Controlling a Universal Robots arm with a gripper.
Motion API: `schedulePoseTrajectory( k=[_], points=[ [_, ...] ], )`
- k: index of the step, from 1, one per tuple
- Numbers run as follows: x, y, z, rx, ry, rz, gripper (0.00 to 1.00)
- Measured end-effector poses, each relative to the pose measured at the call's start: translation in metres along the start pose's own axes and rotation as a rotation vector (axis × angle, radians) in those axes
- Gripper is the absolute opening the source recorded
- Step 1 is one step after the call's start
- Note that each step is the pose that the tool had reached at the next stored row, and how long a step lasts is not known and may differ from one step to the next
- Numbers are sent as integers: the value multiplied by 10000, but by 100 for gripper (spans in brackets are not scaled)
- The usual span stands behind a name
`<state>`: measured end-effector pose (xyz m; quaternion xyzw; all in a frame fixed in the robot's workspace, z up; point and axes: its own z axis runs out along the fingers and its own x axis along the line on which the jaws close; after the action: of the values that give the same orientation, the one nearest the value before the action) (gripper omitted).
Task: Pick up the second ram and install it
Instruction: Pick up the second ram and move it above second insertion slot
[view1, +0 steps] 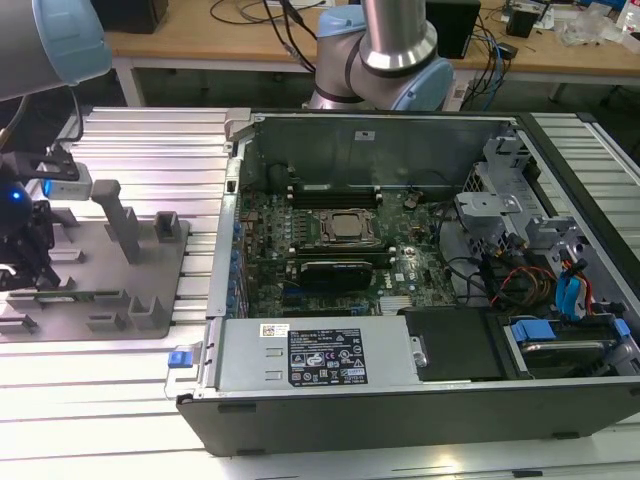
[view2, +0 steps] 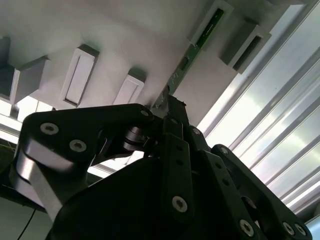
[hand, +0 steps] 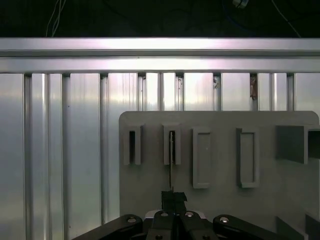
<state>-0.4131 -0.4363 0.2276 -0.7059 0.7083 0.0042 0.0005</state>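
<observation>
Gripper (hand: 173, 196) jaws are narrow and look pinched on the near end of the second ram (hand: 171, 165). The stick stands on edge in a slot of the grey holder plate (hand: 220, 200), on the ribbed metal desk (hand: 60, 150). Grip looks centred on the thin edge. My call: a clean pick needs a firm, even squeeze and a straight pull clear of the slot walls, with no twist or the stick binds. The wrist points down over the holder at the exterior view's left, arm (view1: 50, 40) bent above. The open computer case (view1: 400, 380) sits well apart, toward the exterior view's right.
</observation>
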Motion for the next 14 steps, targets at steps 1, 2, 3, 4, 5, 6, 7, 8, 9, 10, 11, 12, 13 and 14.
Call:
schedulePoseTrajectory(
  k=[1, 2, 3, 4, 5, 6, 7, 8, 9, 10, 11, 12, 13, 14],
  points=[
    [1, 4, 20, -3, 1, -1, 8],
    [1, 5, 37, -2, 2, -2, 8],
    [1, 5, 48, -3, 1, -1, 8],
    [2, 5, 52, -3, 2, -1, 8],
    [2, 5, 53, -4, 3, -2, 8],
    [2, 5, 53, -3, 2, -3, 8],
    [2, 5, 54, -2, 4, -3, 8],
    [2, 5, 54, -3, 4, -2, 8],
    [2, 5, 54, -2, 5, -3, 8],
    [2, 5, 54, -2, 6, -3, 9],
    [2, 5, 53, -3, 7, -3, 15],
    [2, 5, 54, -2, 10, -3, 15],
    [0, 6, 58, -1, 84, 0, 15],
    [2, 5, 61, -6, 188, -2, 15]
  ],
)
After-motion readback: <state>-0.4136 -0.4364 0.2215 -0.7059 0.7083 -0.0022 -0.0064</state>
